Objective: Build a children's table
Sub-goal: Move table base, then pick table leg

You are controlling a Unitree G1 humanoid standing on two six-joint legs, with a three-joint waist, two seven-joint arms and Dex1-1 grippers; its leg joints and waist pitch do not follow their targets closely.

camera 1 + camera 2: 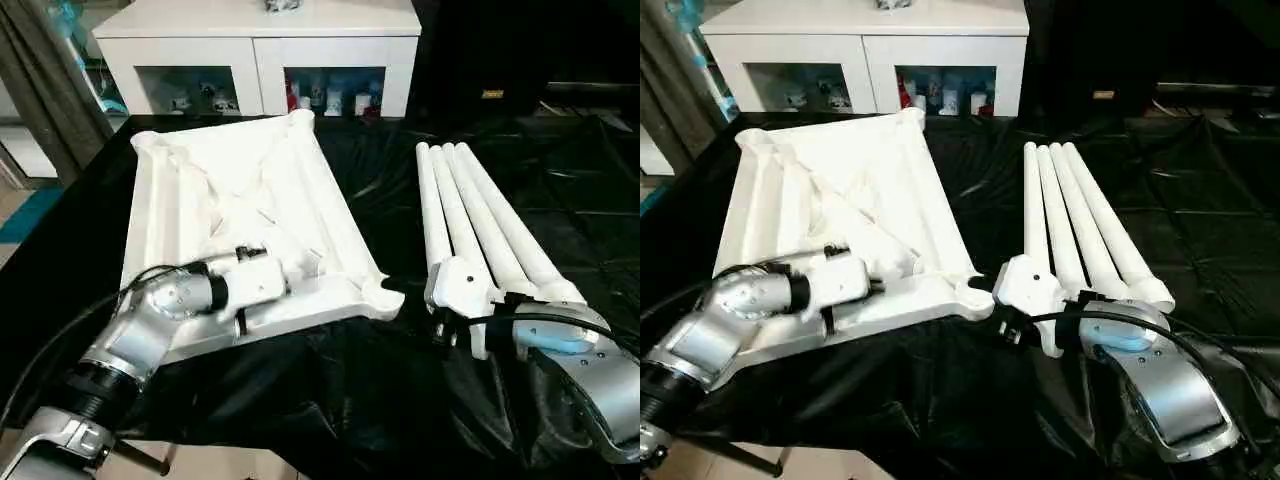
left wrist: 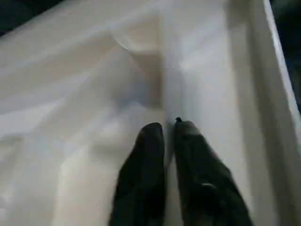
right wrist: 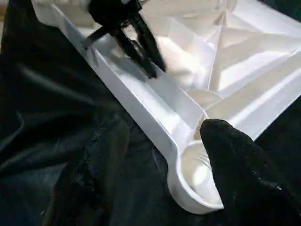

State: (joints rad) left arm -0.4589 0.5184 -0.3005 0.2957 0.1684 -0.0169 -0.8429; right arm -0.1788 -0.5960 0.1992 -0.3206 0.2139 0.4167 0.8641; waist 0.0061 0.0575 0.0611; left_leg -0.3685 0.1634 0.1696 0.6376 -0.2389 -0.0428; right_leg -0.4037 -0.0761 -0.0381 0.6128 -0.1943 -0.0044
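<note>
The white table top (image 1: 250,170) lies upside down on the black cloth, its ribbed underside facing up. My left arm reaches over its near rim. My left gripper (image 2: 168,126) is shut, its tips down on the inner surface close to the near wall, and it appears again in the right wrist view (image 3: 150,70). The four white tube legs (image 1: 480,215) lie side by side to the right of the top. My right gripper (image 3: 164,129) is open just off the top's near right corner socket (image 1: 385,295), with one finger on either side of that corner and nothing held.
A white cabinet (image 1: 260,50) with glass doors stands behind the table. Wrinkled black cloth (image 1: 320,400) covers the work surface. A curtain (image 1: 40,80) hangs at the far left. Cables run along both forearms.
</note>
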